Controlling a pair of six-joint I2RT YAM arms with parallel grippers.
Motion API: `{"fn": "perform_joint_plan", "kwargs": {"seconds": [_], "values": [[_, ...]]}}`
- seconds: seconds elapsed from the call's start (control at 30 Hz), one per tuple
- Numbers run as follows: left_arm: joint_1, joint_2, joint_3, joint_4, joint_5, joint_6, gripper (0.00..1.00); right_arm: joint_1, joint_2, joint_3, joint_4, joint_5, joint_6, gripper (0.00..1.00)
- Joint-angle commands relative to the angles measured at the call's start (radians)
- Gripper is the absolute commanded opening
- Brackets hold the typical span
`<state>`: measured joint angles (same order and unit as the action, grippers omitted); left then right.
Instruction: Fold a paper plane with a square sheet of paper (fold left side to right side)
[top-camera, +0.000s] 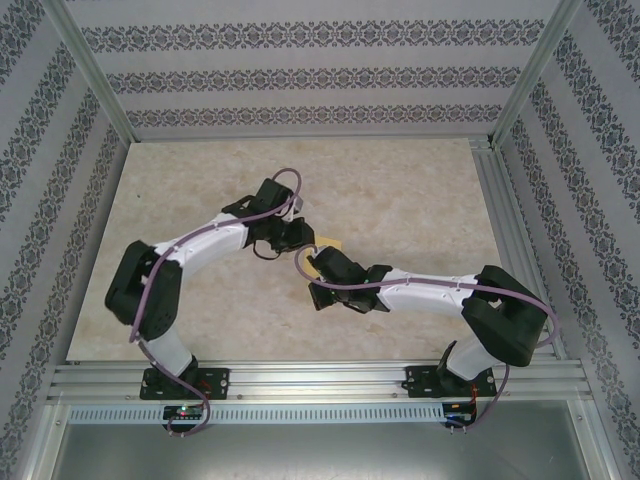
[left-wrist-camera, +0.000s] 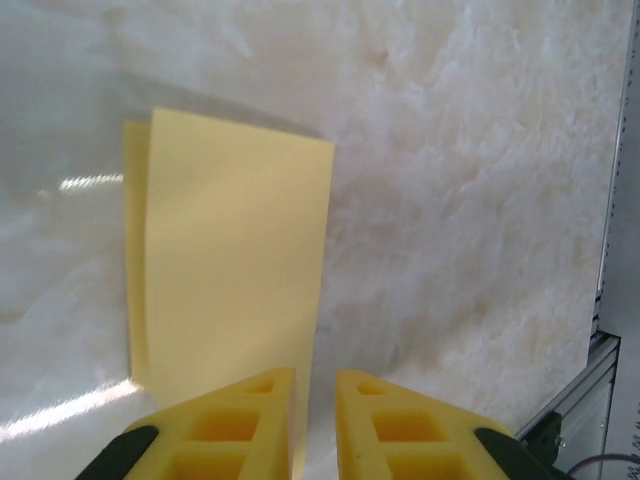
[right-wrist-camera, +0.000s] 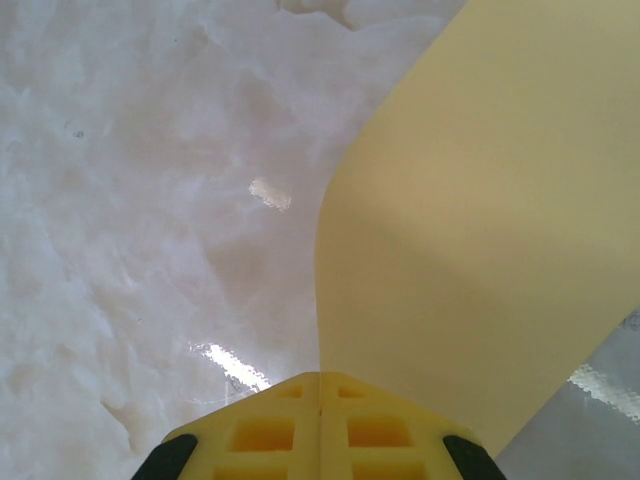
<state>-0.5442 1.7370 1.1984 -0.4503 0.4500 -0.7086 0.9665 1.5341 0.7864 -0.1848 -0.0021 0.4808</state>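
Offset paper (left-wrist-camera: 230, 260) edges, bare table (left-wrist-camera: 480, 200) around

Count of stock on the folding table: eight pieces, five kinds.
Robot arms, two: left arm (top-camera: 200, 250) near left, right arm (top-camera: 430, 293) near right. Two-finger grippers, two: left gripper (left-wrist-camera: 313, 385), right gripper (right-wrist-camera: 320, 385), two yellow fingers (left-wrist-camera: 245, 425) apiece, four in all. Square sheet of paper (left-wrist-camera: 230, 270), one, yellow, mid-table. Table (top-camera: 400, 190), one, marbled top. Purple cables (top-camera: 287, 178), two, one per arm.
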Motion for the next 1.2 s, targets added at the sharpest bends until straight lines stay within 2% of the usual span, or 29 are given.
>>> {"fn": "perform_joint_plan", "kwargs": {"seconds": [0.0,0.13,0.33,0.7,1.17], "values": [[0.007,0.109,0.058,0.024,0.049,0.056,0.17,-0.017,-0.014,-0.017,0.049,-0.036,0.028,0.00],[0.004,0.220,0.134,0.028,0.069,0.070,0.14,-0.031,-0.009,-0.021,0.061,-0.058,0.034,0.00],[-0.006,0.307,0.183,0.009,0.062,0.086,0.13,-0.060,-0.007,-0.028,0.082,-0.105,0.049,0.00],[-0.020,0.357,0.167,0.001,0.039,0.100,0.11,-0.144,-0.011,-0.070,0.108,-0.183,0.105,0.00],[-0.034,0.380,0.162,0.006,0.029,0.099,0.09,-0.205,0.024,-0.054,0.096,-0.213,0.112,0.00]]}}
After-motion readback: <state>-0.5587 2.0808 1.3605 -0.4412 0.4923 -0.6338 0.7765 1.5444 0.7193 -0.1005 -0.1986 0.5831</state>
